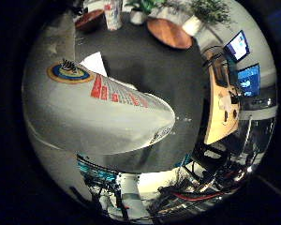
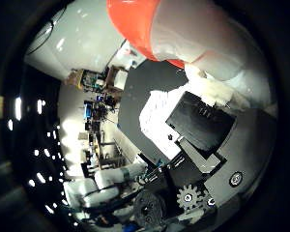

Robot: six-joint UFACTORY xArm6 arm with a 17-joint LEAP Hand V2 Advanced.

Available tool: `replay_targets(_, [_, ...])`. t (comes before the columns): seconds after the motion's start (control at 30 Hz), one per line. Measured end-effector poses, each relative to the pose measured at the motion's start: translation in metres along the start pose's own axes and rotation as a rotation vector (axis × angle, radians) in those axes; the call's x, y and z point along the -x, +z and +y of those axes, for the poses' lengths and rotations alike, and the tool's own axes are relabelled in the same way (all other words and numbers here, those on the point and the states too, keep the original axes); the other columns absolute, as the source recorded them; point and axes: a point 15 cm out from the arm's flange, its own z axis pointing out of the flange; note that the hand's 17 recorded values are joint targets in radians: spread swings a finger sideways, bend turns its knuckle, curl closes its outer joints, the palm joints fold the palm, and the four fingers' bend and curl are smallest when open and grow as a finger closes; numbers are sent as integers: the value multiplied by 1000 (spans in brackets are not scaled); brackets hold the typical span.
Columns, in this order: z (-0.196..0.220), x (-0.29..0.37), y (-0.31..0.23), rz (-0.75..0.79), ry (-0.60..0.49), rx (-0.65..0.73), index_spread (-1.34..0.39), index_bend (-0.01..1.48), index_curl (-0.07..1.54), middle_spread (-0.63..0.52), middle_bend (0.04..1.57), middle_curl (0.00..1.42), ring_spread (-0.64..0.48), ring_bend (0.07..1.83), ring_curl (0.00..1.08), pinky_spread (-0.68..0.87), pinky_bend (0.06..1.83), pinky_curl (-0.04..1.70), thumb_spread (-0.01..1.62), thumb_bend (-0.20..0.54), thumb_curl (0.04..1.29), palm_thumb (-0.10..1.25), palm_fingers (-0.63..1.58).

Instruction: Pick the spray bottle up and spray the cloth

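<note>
The hand (image 2: 203, 145) is closed around the spray bottle (image 1: 98, 117): the bottle's white body fills much of the little-finger side view, lying right across the palm, and in the thumb side view a black and white finger presses against the bottle just under its orange spray head (image 2: 135, 24). The bottle looks lifted clear of the dark worktop (image 1: 164, 70), which shows well beyond it, so I judge the pick-up done and the spraying step now in hand. The cloth (image 2: 157, 118), white, lies flat on the worktop beyond the fingers; a corner of it also peeps out past the bottle in the other view. Further off along the worktop's far edge stand a brown bowl (image 1: 90, 19), a can (image 1: 113, 14), a round wooden board (image 1: 169, 33) and potted plants (image 1: 203, 14), all well apart from the cloth. The next move likely calls for aiming the orange head at the cloth and squeezing the trigger with a finger while the other fingers keep the body firmly held; whether a finger already rests on the trigger cannot be told.
</note>
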Motion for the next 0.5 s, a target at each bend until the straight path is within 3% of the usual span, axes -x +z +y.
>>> replay_targets(0.27, [-27,24,-54,-17,-39,-114,-272,1177,684,-190,1346,739,-224,1404,661,-303,1329,636,726,-13,1101,1038,1189])
replay_targets(0.5, [-43,93,-103,-154,-102,-210,-272,1178,683,-190,1347,739,-225,1403,663,-303,1330,636,726,-13,1101,1033,1187])
